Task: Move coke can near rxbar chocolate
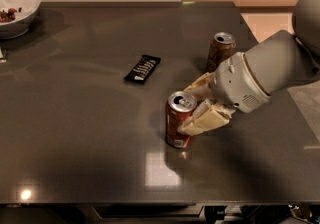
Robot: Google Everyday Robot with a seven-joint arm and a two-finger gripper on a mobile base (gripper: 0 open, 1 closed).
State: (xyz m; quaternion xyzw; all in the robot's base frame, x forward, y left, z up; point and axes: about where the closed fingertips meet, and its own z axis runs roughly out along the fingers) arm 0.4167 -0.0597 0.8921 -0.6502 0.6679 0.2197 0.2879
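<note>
Red coke can [174,127] upright, gripper [187,111] seemingly touching alongside.

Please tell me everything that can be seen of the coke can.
The coke can is red, seemingly metal, with a silver top and pale markings near its base. It stands upright on the dark table, toward the front edge, well apart from the rxbar, which lies further back and to the left in the view. The gripper is at the can from the right in the view and covers part of that side.
</note>
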